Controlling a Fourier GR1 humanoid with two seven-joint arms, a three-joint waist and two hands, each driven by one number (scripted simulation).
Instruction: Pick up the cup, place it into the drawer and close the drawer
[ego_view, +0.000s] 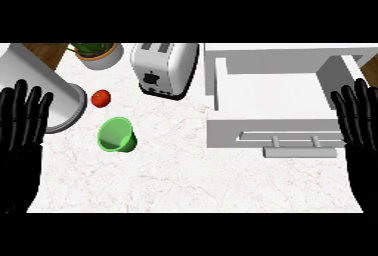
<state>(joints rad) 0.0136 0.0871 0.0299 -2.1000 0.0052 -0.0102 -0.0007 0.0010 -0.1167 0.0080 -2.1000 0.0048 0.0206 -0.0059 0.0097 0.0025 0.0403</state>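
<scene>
Both of your hands sit idle at the near edges of the worktop (192, 185): the left hand (22, 117) at the left edge and the right hand (356, 117) at the right, each with fingers straight and spread, holding nothing. So the whole job is still ahead of you.

The green cup (117, 134) stands on the worktop left of centre, mouth up and leaning a little, nearer your left hand. Its wall looks thin and tapered; I judge a sideways approach could tip it or roll it away.

Just beyond it lies a tomato (101, 98), with a grey pot (63, 107) close to the left. A wide reach may nudge either.

The drawer (269, 95) stands open on the right, well apart from the cup, its handle (299, 148) facing you. Carry the cup high enough to clear the front wall, or it may catch there.

Farther back, the toaster (164, 67) and a potted plant (96, 52) are out of the way.
</scene>
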